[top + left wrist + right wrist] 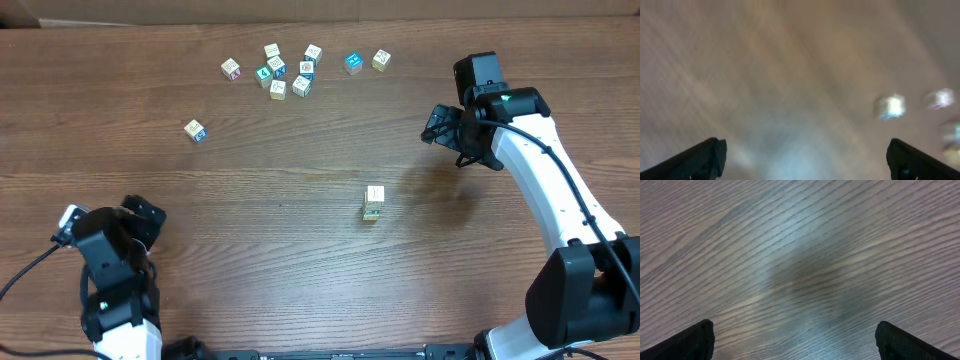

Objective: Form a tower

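Tower (374,203) upright on table (300,250) (loose cubes (275,70) apart).

Wide-spread tool (795,337) above wood-grain table (800,240)

Your left wrist view blurred throughout, loose cubes (890,106) just pale blobs, their prints overhead too small for you to read, tower (373,203) cube count unclear.
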Robot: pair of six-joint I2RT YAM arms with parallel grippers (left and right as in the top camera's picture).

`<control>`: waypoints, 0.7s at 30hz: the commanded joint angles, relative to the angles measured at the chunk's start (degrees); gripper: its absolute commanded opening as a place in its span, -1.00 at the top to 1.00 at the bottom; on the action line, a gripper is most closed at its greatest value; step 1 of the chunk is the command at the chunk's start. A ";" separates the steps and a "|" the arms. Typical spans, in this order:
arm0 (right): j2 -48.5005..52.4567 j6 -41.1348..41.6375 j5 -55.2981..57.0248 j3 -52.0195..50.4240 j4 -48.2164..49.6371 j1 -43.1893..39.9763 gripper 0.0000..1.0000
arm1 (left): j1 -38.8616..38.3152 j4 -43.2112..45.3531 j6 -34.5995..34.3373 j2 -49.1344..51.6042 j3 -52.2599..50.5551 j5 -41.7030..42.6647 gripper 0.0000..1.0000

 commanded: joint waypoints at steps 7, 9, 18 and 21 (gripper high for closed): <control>-0.44 -0.04 0.98 -0.24 0.07 0.11 -1.00 | -0.13 3.58 1.09 -6.03 -2.69 -0.50 -0.99; -0.44 -0.04 0.98 -0.24 0.07 0.09 -1.00 | -0.13 3.74 1.09 -6.91 -2.69 -0.50 -0.99; -0.46 -0.04 0.96 -0.24 0.07 0.11 -1.00 | -0.13 9.81 1.09 -9.86 -3.02 -0.50 -0.99; -0.44 -0.04 0.98 -0.24 0.09 0.09 -1.00 | -0.13 20.59 1.09 -9.86 -4.13 -0.50 -0.99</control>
